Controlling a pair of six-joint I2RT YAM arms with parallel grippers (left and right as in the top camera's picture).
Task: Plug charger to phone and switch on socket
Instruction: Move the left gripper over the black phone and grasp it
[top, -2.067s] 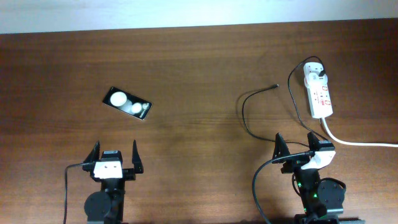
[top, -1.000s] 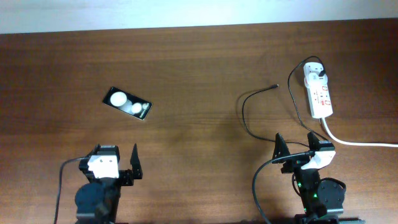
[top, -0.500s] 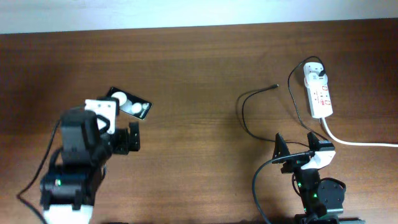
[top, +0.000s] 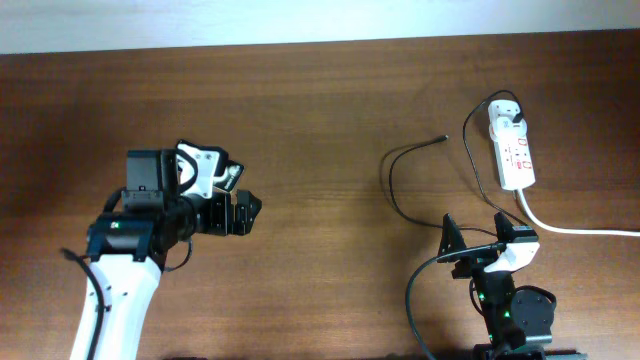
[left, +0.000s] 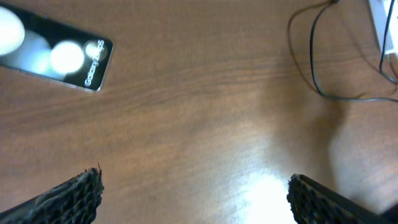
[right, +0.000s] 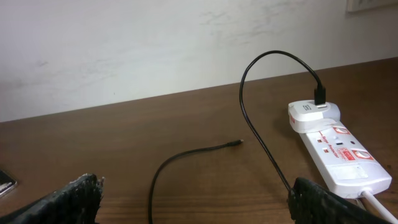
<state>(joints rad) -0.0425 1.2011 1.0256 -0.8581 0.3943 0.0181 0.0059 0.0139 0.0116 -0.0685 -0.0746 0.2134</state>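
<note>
The phone (left: 53, 53) lies flat at the top left of the left wrist view, its glossy screen showing white circles. In the overhead view only its corner (top: 232, 177) shows beside the left wrist. My left gripper (top: 238, 212) is open and empty over bare wood just right of the phone; its fingers (left: 196, 199) frame the table. The charger (top: 392, 180) is a thin black cable curving from its tip to a white plug (right: 314, 115) in the socket (top: 513, 152). My right gripper (top: 476, 235) is open and empty, low at the front right, its fingers (right: 198, 202) facing the cable (right: 186, 158) and socket (right: 339, 155).
A thick white cord (top: 570, 228) runs from the socket's near end off the right edge. A white wall (right: 155, 43) stands behind the table's far edge. The robots' own black cables hang at the front by each base.
My left arm has risen from its rest pose at the front and swung forward and right, so it now covers most of the phone. The right arm has not moved.
</note>
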